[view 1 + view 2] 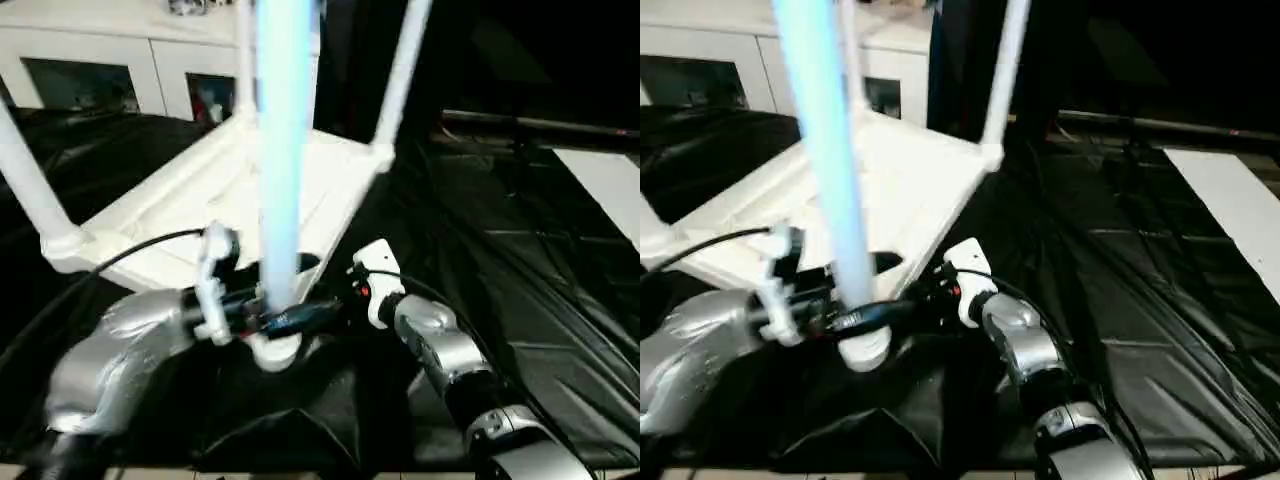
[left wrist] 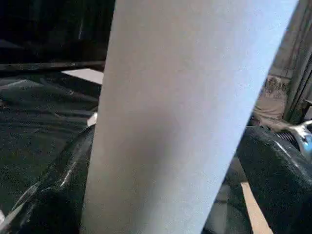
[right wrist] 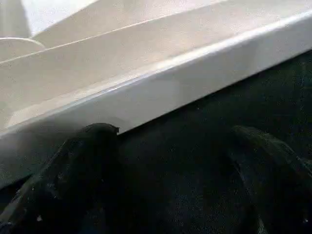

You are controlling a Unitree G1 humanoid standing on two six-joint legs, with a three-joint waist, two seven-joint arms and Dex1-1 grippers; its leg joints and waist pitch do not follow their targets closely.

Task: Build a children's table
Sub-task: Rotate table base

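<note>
A long white plastic tabletop edge (image 3: 161, 87) is seen running slantwise across the right wrist view, with a flat pale surface behind its raised rim and a thin ridge line traced along it. Part of a rounded white corner socket (image 3: 14, 48) is glimpsed at one end. Under the edge, a dark crinkled black sheet (image 3: 195, 146) is spread out. Two black fingers (image 3: 83, 180) of the right gripper (image 3: 170, 185) are seen rising from the bottom, set wide apart with nothing held between them. One fingertip is placed right up against the rim's side wall; the other is kept over the black sheet, clear of the plastic.
</note>
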